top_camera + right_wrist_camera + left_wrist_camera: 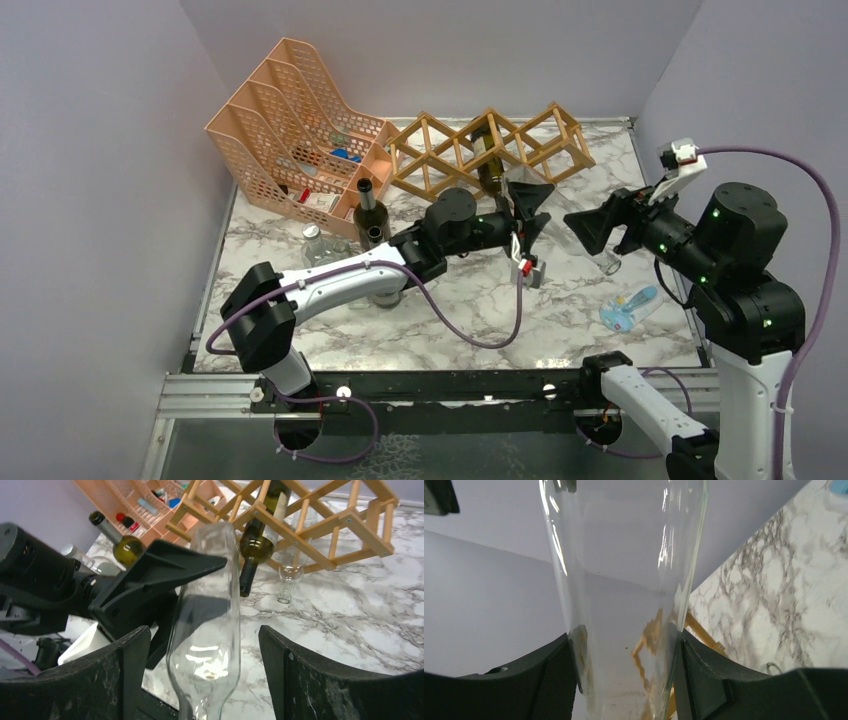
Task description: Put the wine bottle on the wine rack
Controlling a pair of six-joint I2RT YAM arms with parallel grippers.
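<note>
A clear glass wine bottle is held off the table between the two arms. My left gripper is shut on its body, both pads pressed against the glass in the left wrist view. My right gripper is open, with a finger on each side of the bottle's shoulder and a gap on both sides. In the top view the right gripper faces the left one. The wooden lattice wine rack stands behind them at the back and holds a dark green bottle.
A peach perforated file organizer stands back left. Two dark bottles and a clear jar stand beside my left arm. A blue-and-white item lies at front right. A second clear bottle sits in the rack.
</note>
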